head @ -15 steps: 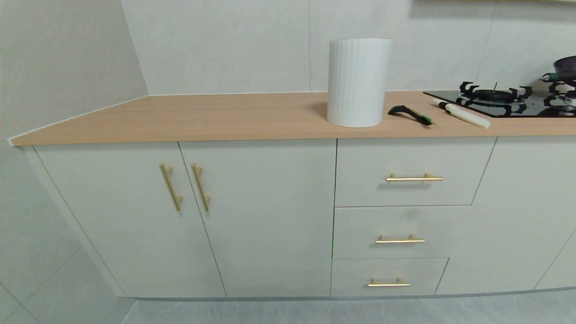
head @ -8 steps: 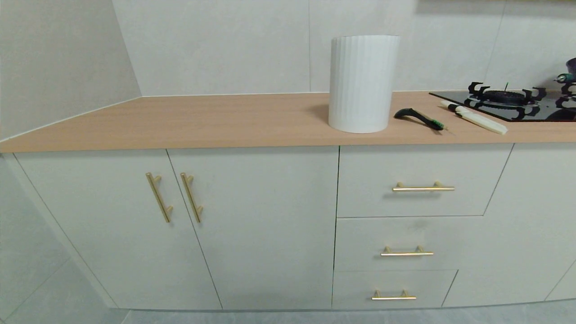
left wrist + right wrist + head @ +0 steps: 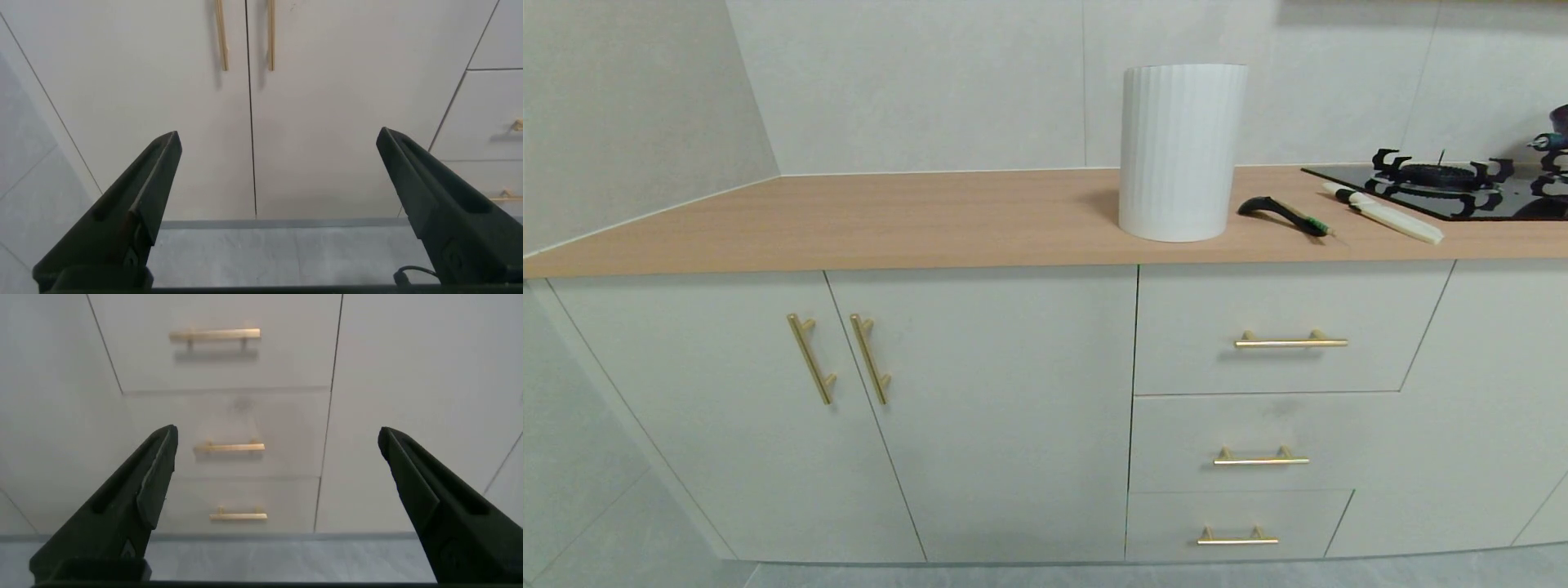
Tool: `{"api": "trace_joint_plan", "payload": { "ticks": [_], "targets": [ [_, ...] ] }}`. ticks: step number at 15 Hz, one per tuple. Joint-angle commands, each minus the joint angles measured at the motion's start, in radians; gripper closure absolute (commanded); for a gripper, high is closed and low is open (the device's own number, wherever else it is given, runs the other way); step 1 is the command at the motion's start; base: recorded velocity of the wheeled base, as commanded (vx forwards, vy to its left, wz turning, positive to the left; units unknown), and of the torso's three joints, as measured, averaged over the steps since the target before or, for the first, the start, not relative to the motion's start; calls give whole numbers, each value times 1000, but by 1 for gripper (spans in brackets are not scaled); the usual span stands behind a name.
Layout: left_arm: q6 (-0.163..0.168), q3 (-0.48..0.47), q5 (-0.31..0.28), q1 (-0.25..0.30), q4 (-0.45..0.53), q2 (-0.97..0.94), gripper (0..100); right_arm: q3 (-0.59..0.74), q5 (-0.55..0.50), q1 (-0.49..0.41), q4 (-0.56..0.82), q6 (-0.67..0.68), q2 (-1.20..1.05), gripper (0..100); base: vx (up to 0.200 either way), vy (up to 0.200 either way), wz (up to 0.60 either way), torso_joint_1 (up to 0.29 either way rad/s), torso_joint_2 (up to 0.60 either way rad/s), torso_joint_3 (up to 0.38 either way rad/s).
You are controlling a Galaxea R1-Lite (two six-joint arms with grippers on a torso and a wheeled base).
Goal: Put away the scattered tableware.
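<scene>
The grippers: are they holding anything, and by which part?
Nothing. The left gripper and the right gripper are both open and empty.

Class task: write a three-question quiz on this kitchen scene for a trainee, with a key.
1. True or false: the peeler lies between the white cylinder and the knife.
2. How many drawers with handles are stacked below the counter? A two, B three, C five.
3. Fill in: the left gripper and right gripper are both ____.

Key: 1 true; 2 B; 3 open.
</scene>
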Motion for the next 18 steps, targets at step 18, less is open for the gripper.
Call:
{"api": "trace_joint_plan", "payload": {
  "ticks": [18],
  "targets": [
    [0, 0, 0, 0, 0, 0, 0, -485, -41, 119, -711, -5, 2068, 0, 0, 0, 0, 0, 0, 0]
  ]
}}
